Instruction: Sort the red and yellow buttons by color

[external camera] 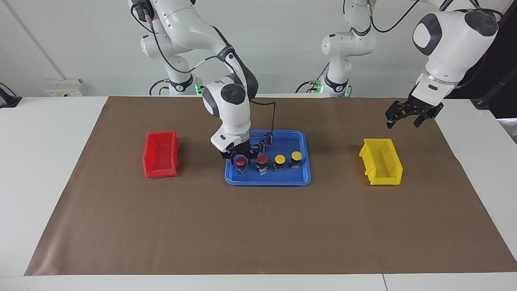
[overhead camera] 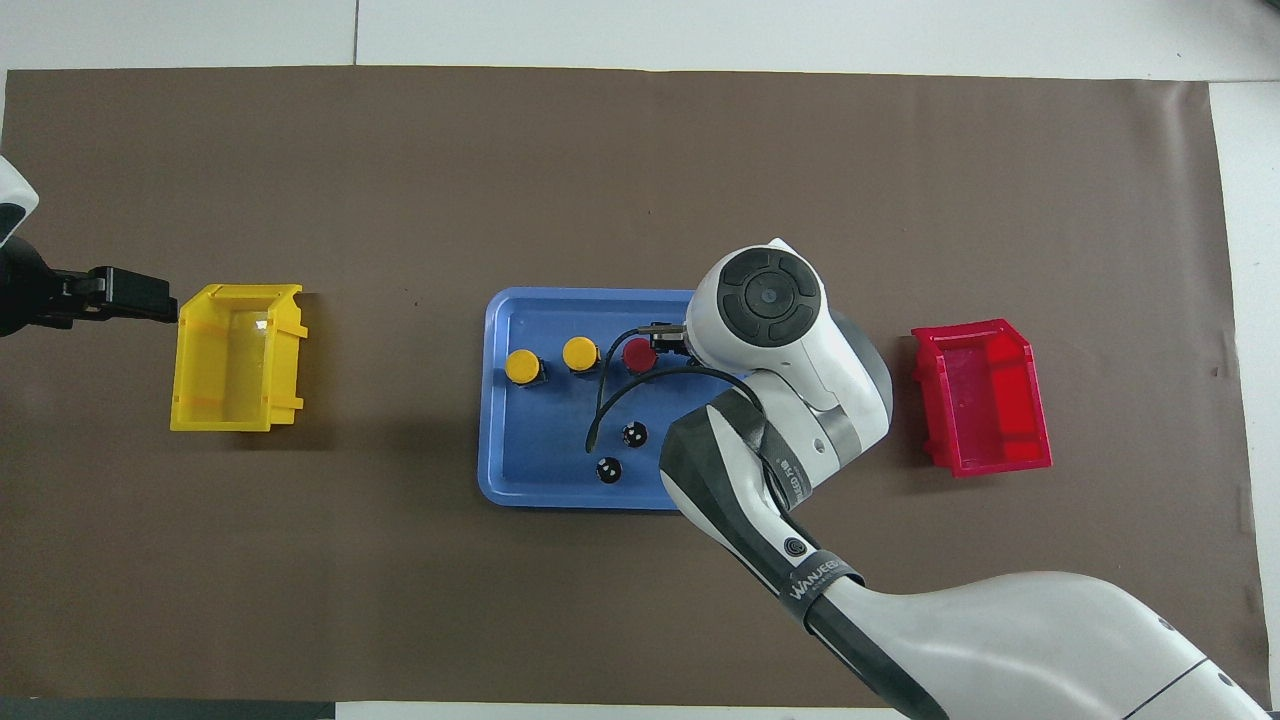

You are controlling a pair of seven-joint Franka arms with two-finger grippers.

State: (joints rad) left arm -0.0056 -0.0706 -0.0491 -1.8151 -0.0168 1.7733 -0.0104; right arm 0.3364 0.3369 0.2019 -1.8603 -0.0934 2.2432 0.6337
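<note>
A blue tray (external camera: 299, 180) (overhead camera: 500, 420) holds a row of red and yellow buttons. Two yellow buttons (external camera: 296, 156) (external camera: 279, 159) (overhead camera: 521, 366) (overhead camera: 580, 353) stand toward the left arm's end of the row. A red button (external camera: 262, 159) (overhead camera: 639, 354) stands beside them. My right gripper (external camera: 241, 158) is down around the last red button (external camera: 241, 161), which the wrist hides in the overhead view. My left gripper (external camera: 408, 118) (overhead camera: 130, 295) hangs open and empty over the mat beside the yellow bin (external camera: 381, 162) (overhead camera: 235, 357).
A red bin (external camera: 160, 155) (overhead camera: 985, 397) sits on the brown mat toward the right arm's end of the table. Two dark cylinders (external camera: 270, 138) (overhead camera: 633, 434) (overhead camera: 608, 470) stand in the tray, nearer the robots than the row. A black cable loops over the tray.
</note>
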